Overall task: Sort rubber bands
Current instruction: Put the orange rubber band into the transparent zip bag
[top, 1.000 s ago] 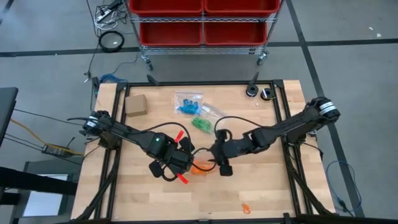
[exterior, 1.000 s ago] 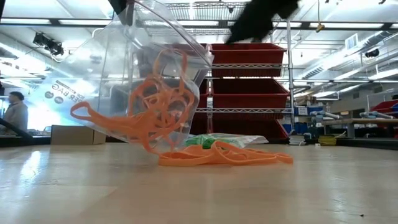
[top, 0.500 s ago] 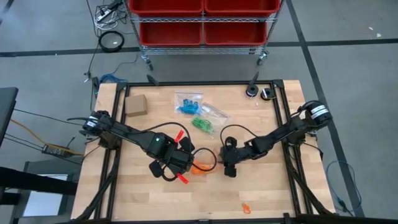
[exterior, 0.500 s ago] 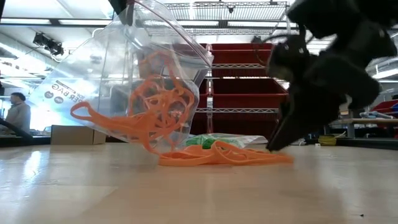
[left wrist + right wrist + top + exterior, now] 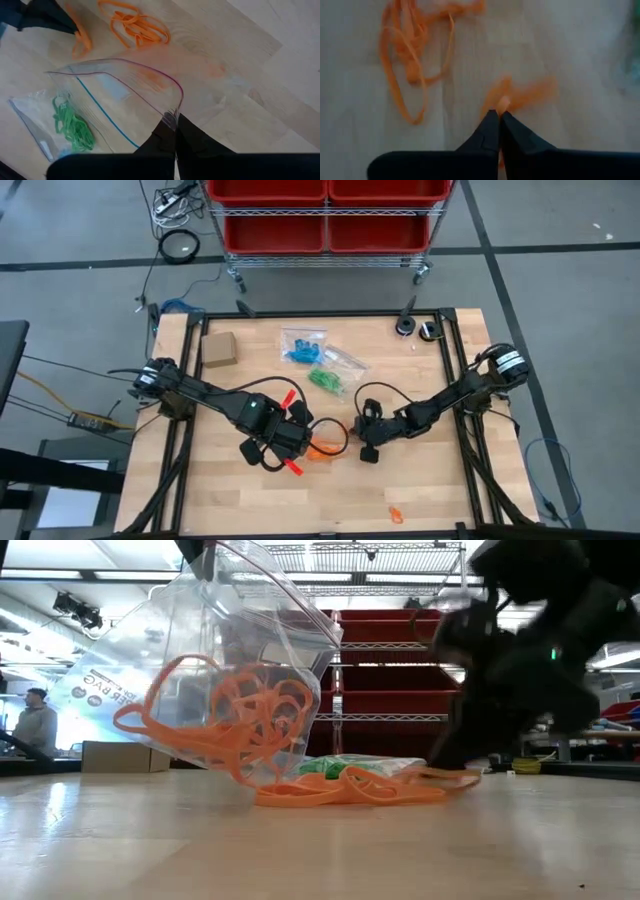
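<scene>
The high camera looked straight down on the whole table (image 5: 400,480). The low camera sat at table height, close to the orange rubber bands (image 5: 350,787), facing red shelves (image 5: 395,670) beyond. Each wrist camera looked closely down at those bands (image 5: 135,27) (image 5: 410,60), which all four views shared.

A loose pile of rubber bands (image 5: 350,788) lies on the bench (image 5: 420,490) between the two hands. The left hand (image 5: 300,442) lifts a bag (image 5: 215,670) with more bands inside. The right hand (image 5: 499,117) pinches one band (image 5: 520,95).
</scene>
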Robot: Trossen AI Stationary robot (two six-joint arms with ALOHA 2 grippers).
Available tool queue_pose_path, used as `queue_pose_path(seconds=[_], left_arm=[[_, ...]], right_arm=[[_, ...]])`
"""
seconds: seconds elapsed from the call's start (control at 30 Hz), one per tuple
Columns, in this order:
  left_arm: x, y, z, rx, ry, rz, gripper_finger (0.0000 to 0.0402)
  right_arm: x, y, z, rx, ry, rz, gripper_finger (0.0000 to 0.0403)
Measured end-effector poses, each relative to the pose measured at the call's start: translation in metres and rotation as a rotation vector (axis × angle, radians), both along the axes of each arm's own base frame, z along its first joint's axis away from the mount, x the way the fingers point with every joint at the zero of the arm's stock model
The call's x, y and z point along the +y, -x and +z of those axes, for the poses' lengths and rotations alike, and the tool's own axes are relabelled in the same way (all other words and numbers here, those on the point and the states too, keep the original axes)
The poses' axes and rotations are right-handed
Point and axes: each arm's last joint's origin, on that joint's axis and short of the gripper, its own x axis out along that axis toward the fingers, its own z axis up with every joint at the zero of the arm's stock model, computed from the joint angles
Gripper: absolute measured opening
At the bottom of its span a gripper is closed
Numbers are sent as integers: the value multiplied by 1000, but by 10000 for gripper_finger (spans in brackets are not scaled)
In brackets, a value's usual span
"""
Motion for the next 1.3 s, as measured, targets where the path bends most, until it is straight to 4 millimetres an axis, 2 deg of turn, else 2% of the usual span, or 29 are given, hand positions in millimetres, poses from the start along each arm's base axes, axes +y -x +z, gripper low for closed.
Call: queue_pose_path(seconds=[0.17,0.27,0.43,0.63,0.8,0.93,1.0,1.17,1.3], left_arm=[[0,0,0,-1,1,0,2],[0,0,0,-1,1,-1,2],[0,0,0,0,4,0,2],[0,0,0,-1,5,-2,2],[-1,-2,1,-23,13,-6,2],[-1,-2,1,-25,15,-10,2],[-1,-3,1,-26,16,-11,2],[-1,-3,1,-32,18,-11,2],[-1,-3,1,-26,16,-10,2]], right_arm=[[0,3,36,-139,10,9,1],[-3,7,47,-156,5,4,0],[-4,8,55,-190,6,4,0],[2,-2,80,-456,8,72,0],[-6,-11,102,-664,-7,124,0],[-11,-28,110,-674,-30,169,0],[-11,-44,111,-673,-54,220,0],[-14,-81,99,-543,-71,261,0],[-14,-98,90,-409,-173,360,0]])
